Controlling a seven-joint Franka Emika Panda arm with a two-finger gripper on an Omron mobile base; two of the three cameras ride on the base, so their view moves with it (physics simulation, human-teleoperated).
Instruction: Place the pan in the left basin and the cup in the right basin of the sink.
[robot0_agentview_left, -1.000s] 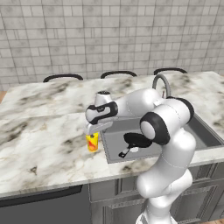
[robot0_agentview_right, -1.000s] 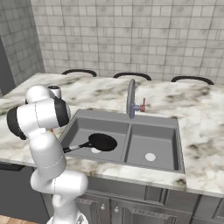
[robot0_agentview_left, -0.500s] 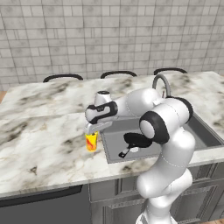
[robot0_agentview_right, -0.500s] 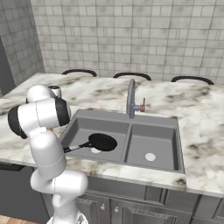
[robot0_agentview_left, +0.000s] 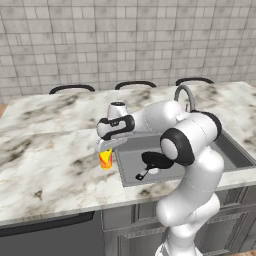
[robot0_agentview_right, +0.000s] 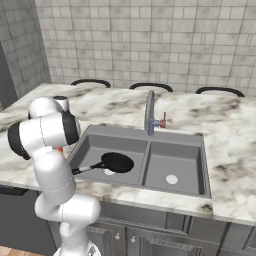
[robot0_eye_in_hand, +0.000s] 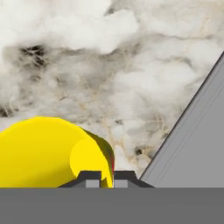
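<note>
The yellow cup (robot0_agentview_left: 105, 159) with its red-orange mark hangs just over the marble counter, left of the sink's rim. My gripper (robot0_agentview_left: 106, 149) is shut on the cup's rim from above. In the hand view the cup (robot0_eye_in_hand: 48, 153) bulks at the lower left, and its wall sits pinched in the gripper (robot0_eye_in_hand: 108, 180). The black pan (robot0_agentview_right: 117, 162) lies in the left basin (robot0_agentview_right: 97, 147), handle pointing toward the front left. The right basin (robot0_agentview_right: 175, 165) holds nothing but its drain.
A curved metal faucet (robot0_agentview_right: 149, 112) with a red tap stands behind the divider. Marble counter (robot0_agentview_left: 50, 170) spreads to the left of the sink. The sink's grey wall (robot0_eye_in_hand: 192, 140) slants across the right of the hand view. Dark chair backs (robot0_agentview_left: 135, 84) line the far edge.
The gripper and the cup have risen slightly off the counter. The pan has stayed where it was.
</note>
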